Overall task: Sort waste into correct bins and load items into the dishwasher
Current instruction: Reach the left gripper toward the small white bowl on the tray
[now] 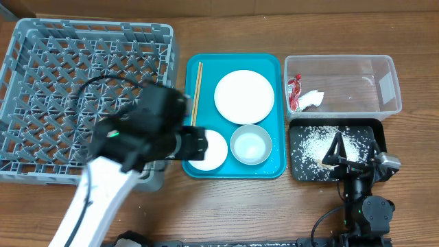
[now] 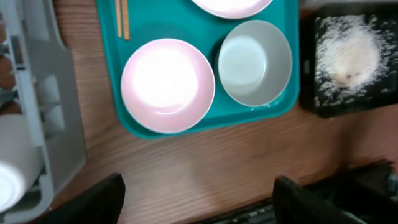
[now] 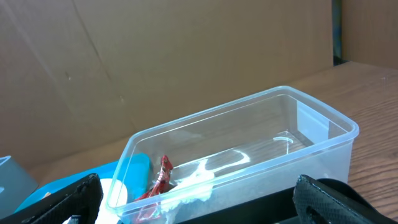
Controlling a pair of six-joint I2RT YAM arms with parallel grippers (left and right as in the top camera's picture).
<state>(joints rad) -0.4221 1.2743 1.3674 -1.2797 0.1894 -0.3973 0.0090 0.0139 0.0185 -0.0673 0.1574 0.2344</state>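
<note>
When viewed from overhead, dish rack (image 1: 41, 41): grey lattice, at the left of the table (image 1: 226, 206).
Teal tray (image 1: 206, 65): centre, just right of the rack; carries the chopsticks (image 1: 198, 89) along its left edge, round white plate (image 1: 244, 96) far right, small white bowl (image 1: 214, 154) near left, pale grey bowl (image 1: 251, 145) near right.
Clear tub (image 1: 384, 68): far right; red wrapper (image 1: 295, 92) and white tissue (image 1: 312, 99) lie at its left end.
Black tray (image 1: 298, 175): near right, just beside the tub; rice grains (image 1: 312, 144) scattered in it.
Left arm (image 1: 103, 178): crosses the rack's near right corner, partly covering the small white bowl.
Right hand (image 1: 337, 152): above the black tray.
Left wrist view, left hand (image 2: 193, 199): fingers (image 2: 102, 199) wide apart, gripping nothing, bare table between them; both bowls side by side on the teal tray beyond.
Right wrist view, right hand: fingers spread wide, gripping nothing; clear tub straight ahead, wrapper and tissue at its left end.
</note>
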